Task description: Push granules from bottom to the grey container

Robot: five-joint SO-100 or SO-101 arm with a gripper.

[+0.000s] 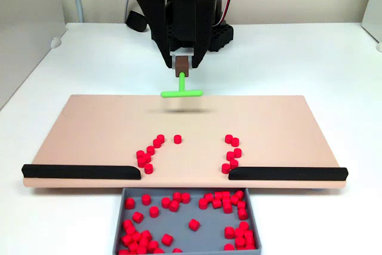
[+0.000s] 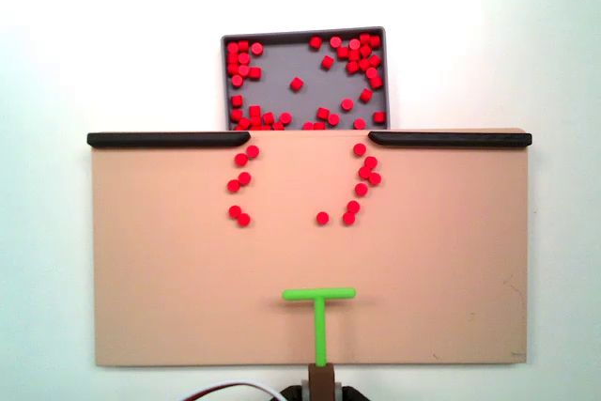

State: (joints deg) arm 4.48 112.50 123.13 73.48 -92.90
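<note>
- Your gripper [image 1: 182, 64] is hanging at the far edge of the peach board [image 1: 89, 129] in a fixed view, jaws closed around the brown block [image 1: 181, 63] that carries the green T-shaped pusher [image 1: 181, 92].
- In the other fixed view the pusher [image 2: 319, 312] is sitting near the board's [image 2: 451, 269] lower edge, stem running down to the brown block [image 2: 321, 382], crossbar facing the granules.
- The crossbar appears to be floating just above the board; a soft shadow is lying under it in the first fixed view. You cannot tell for sure whether it is touching.
- Loose granules [image 1: 146, 156] are lying on the board in two short curved lines, one on each side of the gap between the black strips [image 1: 80, 171], with a single pellet [image 1: 177, 139] sitting between the two lines.
- From above, those same granules [image 2: 242, 180] are standing well apart from the pusher.
- The grey container [image 1: 122, 219] is sitting against the board's edge, lined up with the gap between the strips, and is already holding many red granules.
- In the other fixed view the container [image 2: 305, 33] is showing pellets crowding its walls and the edge next to the board, centre mostly bare.
- Everything is resting on a white table [image 1: 310, 58].
</note>
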